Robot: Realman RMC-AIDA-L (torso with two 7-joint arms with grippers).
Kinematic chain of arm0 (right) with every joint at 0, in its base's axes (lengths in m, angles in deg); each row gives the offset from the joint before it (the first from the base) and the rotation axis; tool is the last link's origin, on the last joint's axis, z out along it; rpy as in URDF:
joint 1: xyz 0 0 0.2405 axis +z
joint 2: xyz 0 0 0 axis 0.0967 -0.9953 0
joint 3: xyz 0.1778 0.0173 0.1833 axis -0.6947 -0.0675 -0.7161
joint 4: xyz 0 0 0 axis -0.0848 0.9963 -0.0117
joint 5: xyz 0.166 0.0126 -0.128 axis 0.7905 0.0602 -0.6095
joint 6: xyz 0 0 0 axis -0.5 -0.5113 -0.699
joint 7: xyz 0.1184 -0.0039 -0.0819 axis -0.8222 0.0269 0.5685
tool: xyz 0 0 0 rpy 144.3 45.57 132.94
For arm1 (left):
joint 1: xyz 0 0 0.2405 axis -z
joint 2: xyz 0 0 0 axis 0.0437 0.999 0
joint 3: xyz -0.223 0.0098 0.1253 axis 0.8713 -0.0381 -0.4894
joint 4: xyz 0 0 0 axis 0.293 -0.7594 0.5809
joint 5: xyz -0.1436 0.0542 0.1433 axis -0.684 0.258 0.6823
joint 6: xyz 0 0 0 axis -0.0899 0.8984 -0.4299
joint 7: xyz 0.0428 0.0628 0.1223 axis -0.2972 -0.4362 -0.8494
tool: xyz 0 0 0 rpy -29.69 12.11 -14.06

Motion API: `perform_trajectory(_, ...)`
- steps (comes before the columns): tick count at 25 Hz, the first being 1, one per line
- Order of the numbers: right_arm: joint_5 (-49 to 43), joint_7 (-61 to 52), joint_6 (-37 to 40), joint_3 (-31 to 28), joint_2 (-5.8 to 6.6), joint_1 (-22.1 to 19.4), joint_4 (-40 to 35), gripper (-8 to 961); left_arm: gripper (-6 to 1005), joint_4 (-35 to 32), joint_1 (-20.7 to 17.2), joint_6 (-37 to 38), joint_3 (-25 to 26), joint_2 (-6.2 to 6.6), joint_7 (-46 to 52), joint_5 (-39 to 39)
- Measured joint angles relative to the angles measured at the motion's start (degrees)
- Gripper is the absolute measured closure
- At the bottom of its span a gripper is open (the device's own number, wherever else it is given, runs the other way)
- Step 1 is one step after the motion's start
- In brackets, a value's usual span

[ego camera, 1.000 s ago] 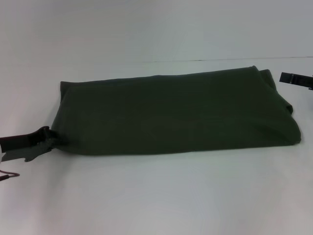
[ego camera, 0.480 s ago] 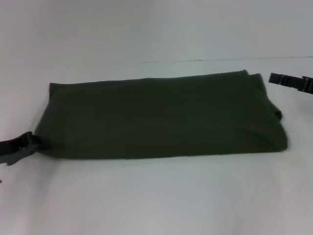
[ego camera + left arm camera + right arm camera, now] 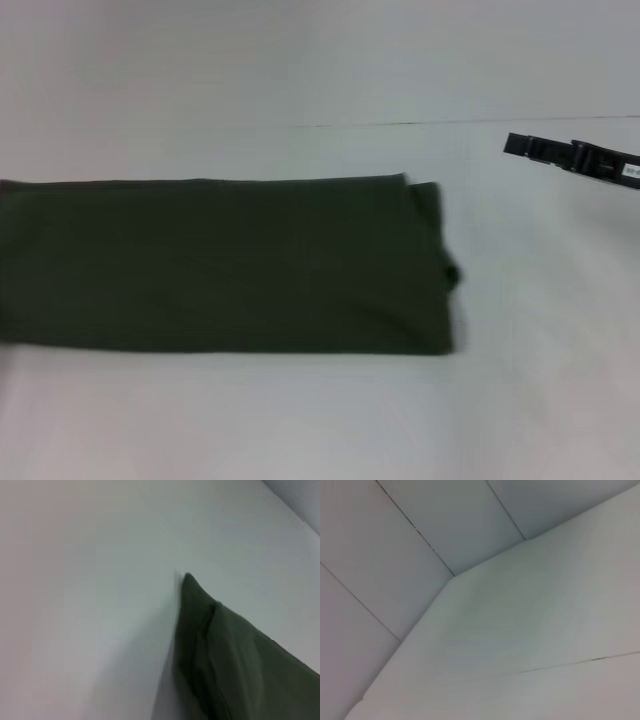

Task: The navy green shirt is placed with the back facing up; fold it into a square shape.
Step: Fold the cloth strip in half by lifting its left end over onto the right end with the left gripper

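The navy green shirt (image 3: 220, 265) lies on the white table as a long, flat folded strip. It runs from the left edge of the head view to just right of the middle. My right gripper (image 3: 515, 146) hovers above the table, beyond and to the right of the shirt's right end, touching no cloth. My left gripper is out of the head view. In the left wrist view a pointed corner of the shirt (image 3: 220, 645) rises close to the camera, with folded layers running out of the picture.
The white table (image 3: 520, 400) spreads around the shirt, with a thin seam line (image 3: 450, 122) across its far side. The right wrist view shows only white table and wall panels (image 3: 470, 540).
The shirt has slid far to the left, and its left end now leaves the head view. The left gripper, which held that end, has gone out of sight. The right gripper moved left.
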Motion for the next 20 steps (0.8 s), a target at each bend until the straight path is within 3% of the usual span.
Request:
perform_trajectory(6, 0.0, 0.1, -1.8, 0.4, -1.0, 1.5, 0.1, 269, 963, -2.7, -0.7, -0.3, 4.8, 1.38, -0.7, 4.0)
perform_trajectory(10, 0.0, 0.4, -2.3, 0.4, -1.16, 1.6, 0.1, 269, 963, -2.9, 0.2, 1.7, 5.2, 1.76, -0.8, 3.0)
perform_trajectory(15, 0.0, 0.8, -1.4, 0.1, -1.18, 0.4, 0.1, 268, 963, -1.7, 3.7, 16.0, 3.7, 1.66, -4.2, -7.8)
perform_trajectory(20, 0.3, 1.7, 1.3, 0.0, -0.46, -1.8, -0.4, 268, 962, 4.1, 8.7, 22.3, -5.8, -0.19, -5.7, -21.3)
